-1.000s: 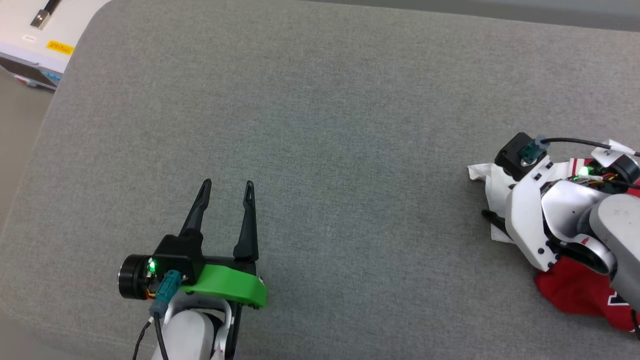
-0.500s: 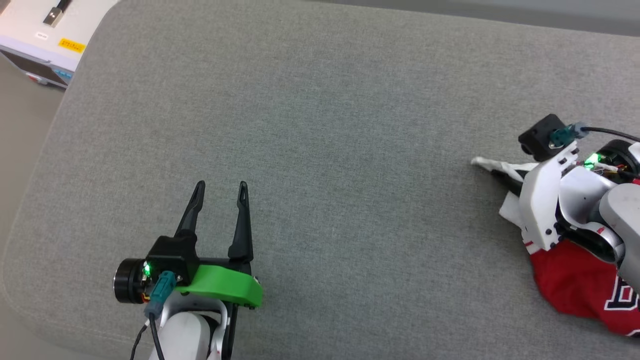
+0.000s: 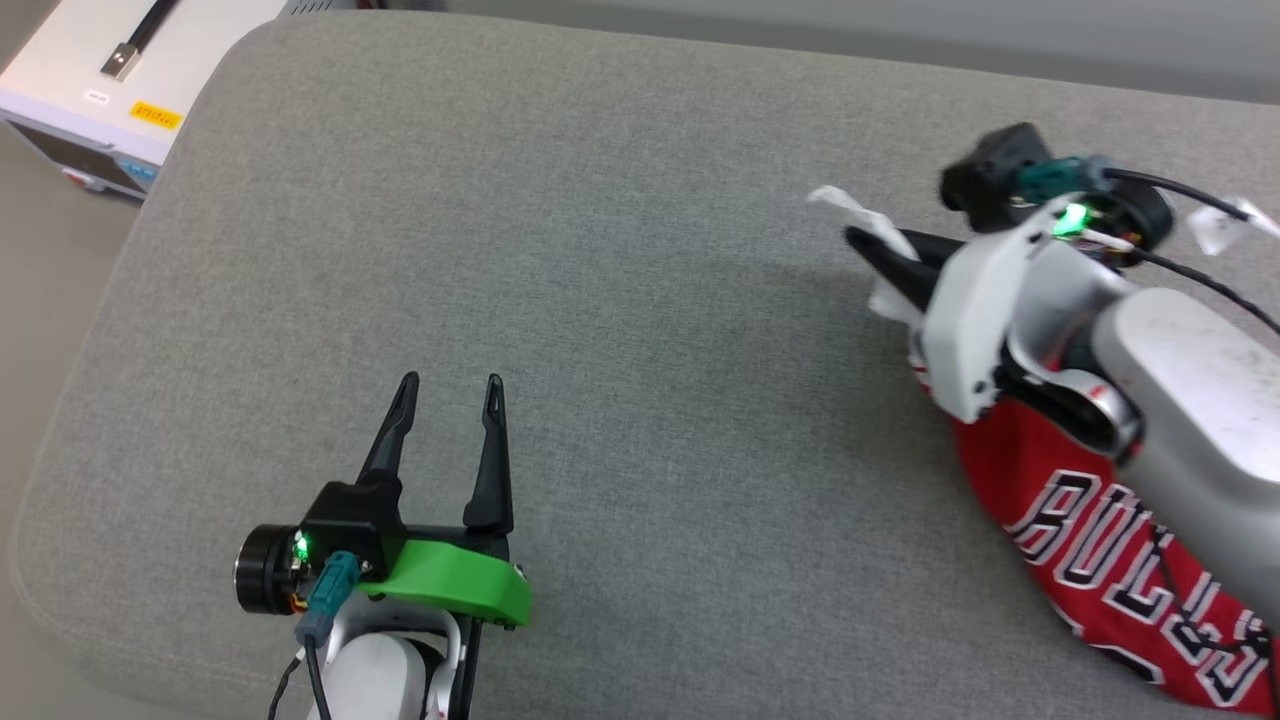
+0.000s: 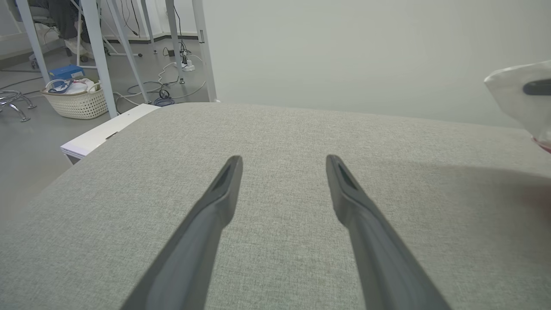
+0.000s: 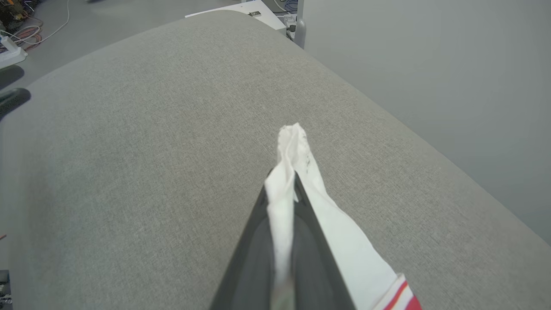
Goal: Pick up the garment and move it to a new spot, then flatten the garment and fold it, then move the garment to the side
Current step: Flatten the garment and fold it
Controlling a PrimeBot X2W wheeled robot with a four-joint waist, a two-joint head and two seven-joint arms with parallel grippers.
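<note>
The garment is a red jersey with black "BULLS" lettering and a white sleeve; it hangs from my right gripper at the right of the head view, its red body trailing down to the lower right. That gripper is shut on the white sleeve, whose cloth pokes out past the fingertips in the right wrist view, lifted above the grey cushion. My left gripper stands open high over the cushion's front left, with nothing between its fingers. The sleeve's white edge shows at the far right of the left wrist view.
The wide grey cushion spreads bare between the two grippers. A white cabinet top with a yellow label stands off the cushion's back left corner. Table legs, cables and a woven basket are on the floor beyond.
My right gripper shut on the white sleeve and rose toward the back and left, lifting the jersey so its lettering shows. The head camera shifted. The left gripper stayed open in place.
</note>
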